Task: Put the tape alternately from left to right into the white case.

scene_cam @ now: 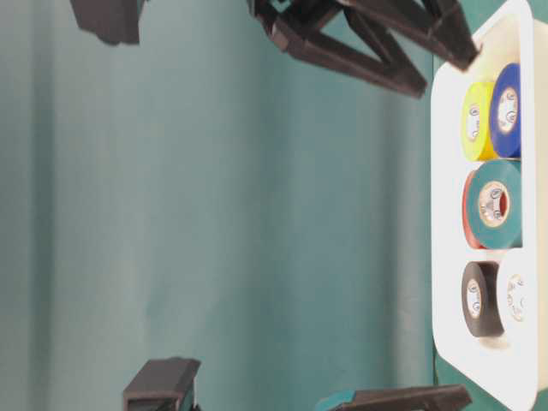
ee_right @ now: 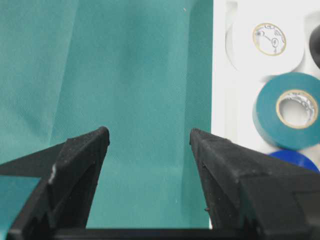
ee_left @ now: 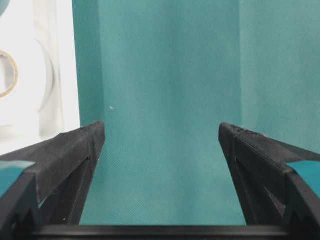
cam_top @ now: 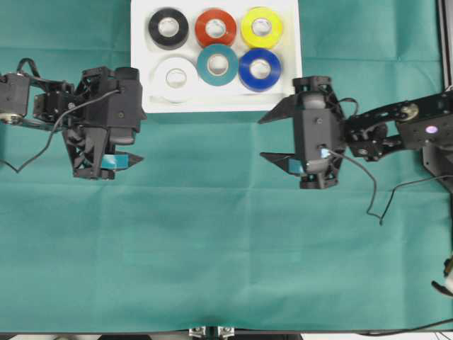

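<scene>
The white case point(cam_top: 212, 103) stands at the back middle of the table and holds several rolls of tape: black point(cam_top: 168, 27), orange-red point(cam_top: 215, 28), yellow point(cam_top: 261, 27), white point(cam_top: 175, 77), teal point(cam_top: 217, 64) and blue point(cam_top: 259, 69). My left gripper point(cam_top: 141, 138) hangs open just left of the case's front corner, with only cloth between its fingers point(ee_left: 161, 131). On the other side, my right gripper point(cam_top: 261, 138) is open and empty point(ee_right: 149, 136) near the front right corner. The right wrist view shows the white point(ee_right: 267, 42), teal point(ee_right: 287, 110) and blue point(ee_right: 295, 160) rolls in the case point(ee_right: 220, 75).
A green cloth point(cam_top: 212, 241) covers the table. A black cable point(cam_top: 371, 191) loops from the right arm down onto the cloth. The table's front edge point(cam_top: 212, 330) runs along the bottom of the overhead view.
</scene>
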You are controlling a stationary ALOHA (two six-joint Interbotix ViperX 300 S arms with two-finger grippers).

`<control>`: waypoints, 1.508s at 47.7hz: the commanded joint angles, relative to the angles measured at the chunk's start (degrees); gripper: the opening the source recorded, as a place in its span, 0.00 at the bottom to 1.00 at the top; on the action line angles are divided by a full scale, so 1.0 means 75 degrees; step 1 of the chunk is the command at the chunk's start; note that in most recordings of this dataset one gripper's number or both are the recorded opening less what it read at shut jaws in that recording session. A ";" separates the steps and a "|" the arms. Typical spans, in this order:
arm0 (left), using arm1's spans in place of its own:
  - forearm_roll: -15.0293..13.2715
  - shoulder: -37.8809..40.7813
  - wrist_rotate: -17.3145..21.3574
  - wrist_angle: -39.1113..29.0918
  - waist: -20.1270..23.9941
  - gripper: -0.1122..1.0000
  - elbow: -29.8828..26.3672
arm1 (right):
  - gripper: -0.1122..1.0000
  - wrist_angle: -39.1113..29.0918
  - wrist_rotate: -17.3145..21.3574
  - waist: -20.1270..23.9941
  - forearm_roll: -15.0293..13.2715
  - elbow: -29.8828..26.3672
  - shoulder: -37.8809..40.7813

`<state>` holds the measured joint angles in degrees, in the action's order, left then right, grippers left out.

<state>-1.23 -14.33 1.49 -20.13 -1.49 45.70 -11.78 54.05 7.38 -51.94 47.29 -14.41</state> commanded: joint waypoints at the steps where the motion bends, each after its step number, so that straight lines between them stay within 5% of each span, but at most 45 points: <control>1: -0.0012 -0.0270 0.0012 0.0141 -0.0023 0.73 0.0000 | 0.76 -0.0047 -0.0012 0.0012 -0.0023 0.0012 -0.0305; 72: -0.0023 -0.2965 -0.0035 0.1230 -0.0023 0.72 0.2086 | 0.76 -0.0047 0.0000 -0.0070 0.0012 0.1664 -0.3129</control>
<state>-1.32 -35.77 1.32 -11.34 -1.49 61.96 -12.48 54.05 6.94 -51.94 59.68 -36.21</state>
